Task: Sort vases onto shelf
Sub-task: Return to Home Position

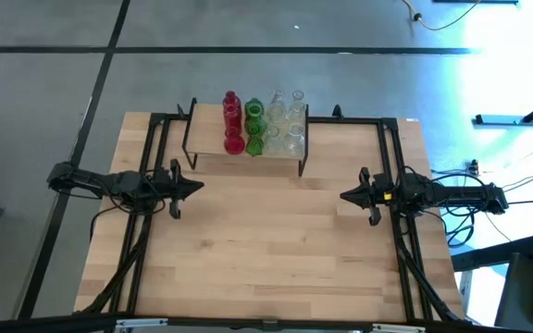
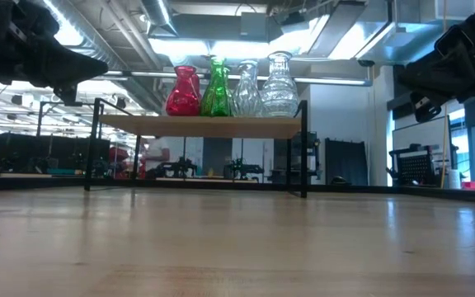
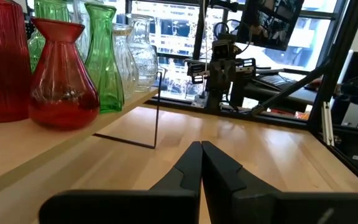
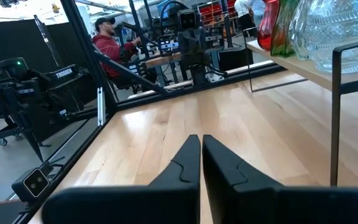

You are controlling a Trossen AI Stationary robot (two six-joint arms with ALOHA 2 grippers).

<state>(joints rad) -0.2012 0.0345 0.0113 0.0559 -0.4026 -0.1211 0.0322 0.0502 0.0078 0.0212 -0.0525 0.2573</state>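
The likeliest slip, I judge, is an arm swinging toward the far edge and clipping the shelf [image 1: 206, 139], which would rattle the close-packed glass. The vases [image 1: 262, 125] stand on it at the far middle of the table [image 1: 276, 259], grouped red, green, clear from left to right. The left hand [image 1: 195, 186] and right hand [image 1: 345, 196], both pinched together and empty, hang nearer, well apart from the vases on either side.

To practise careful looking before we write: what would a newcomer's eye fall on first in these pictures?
The glass vases stand out first: red, green and clear, grouped by colour on the small shelf at the far edge of the table. Then the left gripper and right gripper, one at each side, shut, empty, pointing at each other.
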